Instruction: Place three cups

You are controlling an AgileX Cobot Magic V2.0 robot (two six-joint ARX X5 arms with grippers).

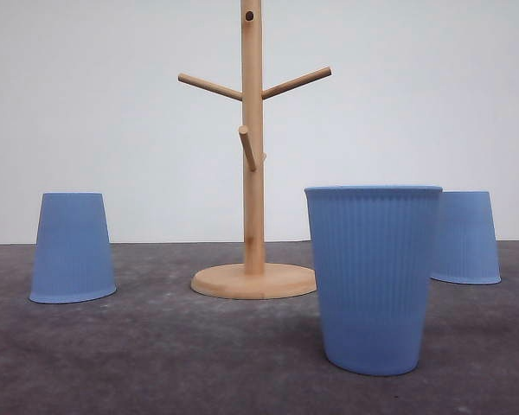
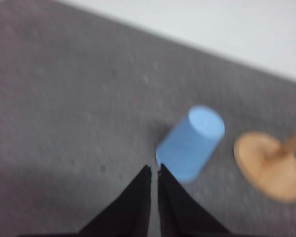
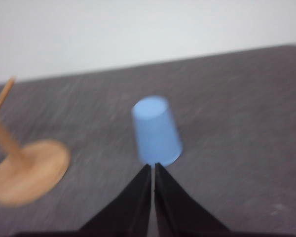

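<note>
From my front camera, the wooden rack [image 1: 253, 173] stands on the table [image 1: 156, 354] near the middle, with one upturned cup [image 1: 72, 248] well to its left, a second upturned cup [image 1: 465, 237] off to its right and slightly further back, and an upright cup [image 1: 374, 277] nearest me, just right of the rack's base and partly covering the right-hand one. On my left wrist feed, the left gripper [image 2: 154, 170] sits well above and away from the left cup [image 2: 191, 142], with the rack base [image 2: 269, 165] beyond it to one side. On the right wrist feed, the right gripper [image 3: 153, 168] points at the foot of the right cup [image 3: 155, 131], the rack base [image 3: 27, 170] well apart from it.
</note>
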